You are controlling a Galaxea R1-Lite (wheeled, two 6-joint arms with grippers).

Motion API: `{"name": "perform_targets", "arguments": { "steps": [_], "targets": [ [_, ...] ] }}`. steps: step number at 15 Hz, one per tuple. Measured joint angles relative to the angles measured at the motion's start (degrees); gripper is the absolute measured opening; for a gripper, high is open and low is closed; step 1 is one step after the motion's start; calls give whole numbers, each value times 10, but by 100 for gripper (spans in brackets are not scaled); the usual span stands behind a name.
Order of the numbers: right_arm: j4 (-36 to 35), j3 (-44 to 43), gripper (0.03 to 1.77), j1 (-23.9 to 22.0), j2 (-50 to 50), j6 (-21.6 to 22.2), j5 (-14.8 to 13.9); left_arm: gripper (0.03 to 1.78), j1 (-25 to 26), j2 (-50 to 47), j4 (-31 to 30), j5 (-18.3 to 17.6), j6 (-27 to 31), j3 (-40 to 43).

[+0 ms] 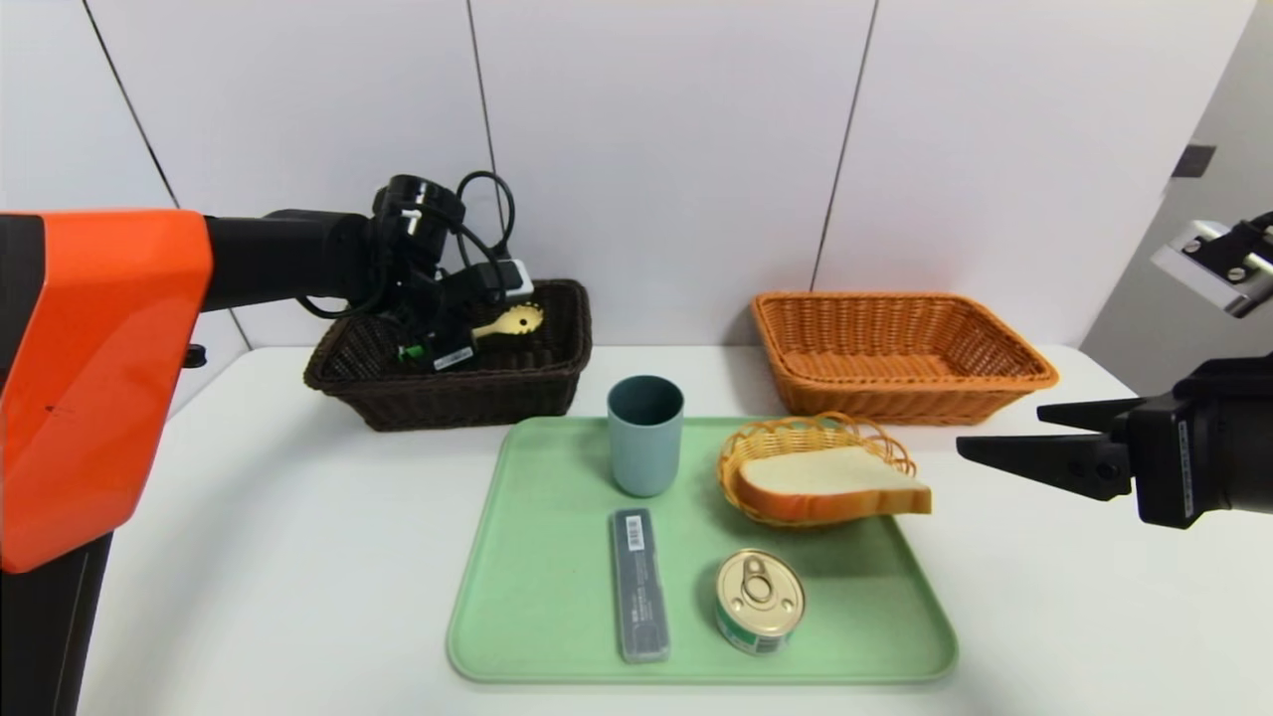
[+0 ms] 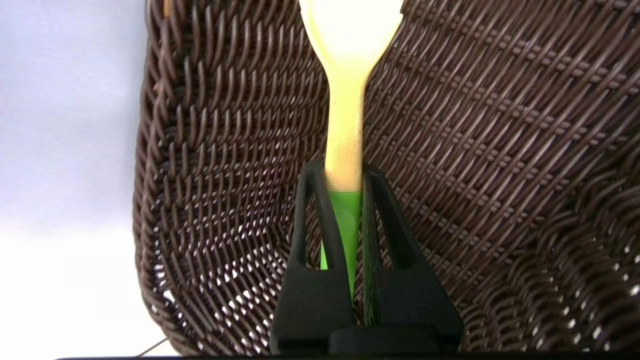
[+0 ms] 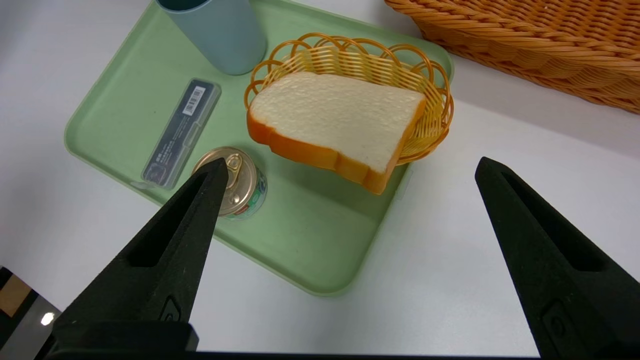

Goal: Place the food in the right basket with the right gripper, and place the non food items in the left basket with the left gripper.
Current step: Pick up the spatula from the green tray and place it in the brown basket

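"What's at the far left?"

"The dark basket (image 1: 477,396), on the table (image 1: 298,557) — the left claw (image 2: 343,172) is down in it, closed on the spoon (image 2: 345,110). Its fingers grip around where the pale handle meets the green part."

"And next to that?"

"The green tray (image 1: 542,557). On its left half, the grey-blue cup (image 1: 644,443) stands upright near the back edge, with the flat case (image 1: 639,587) lying in front of it."

"Further right?"

"The can (image 1: 759,602), lid up, near the front of the tray. Behind it sits the small wicker basket (image 1: 736,467) with the bread slice (image 1: 830,482) in it, one end jutting over the rim."

"Beyond those?"

"The orange-brown basket (image 1: 905,403), behind the tray's right side. Last comes the right claw (image 1: 1000,430) — wide open, holding nothing, to the right of the bread."
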Motion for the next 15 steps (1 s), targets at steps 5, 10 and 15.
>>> {"name": "perform_targets", "arguments": {
  "steps": [5,10,15],
  "targets": [
    [0,1,171,-1,0,0,0,78,0,3,-25,-1,-22,-3],
    [0,-1,171,-1,0,0,0,122,6,-10,-60,-1,-70,-4],
    [-1,-4,171,-1,1,1,0,145,5,-64,-85,0,-182,-4]
  ]
}}
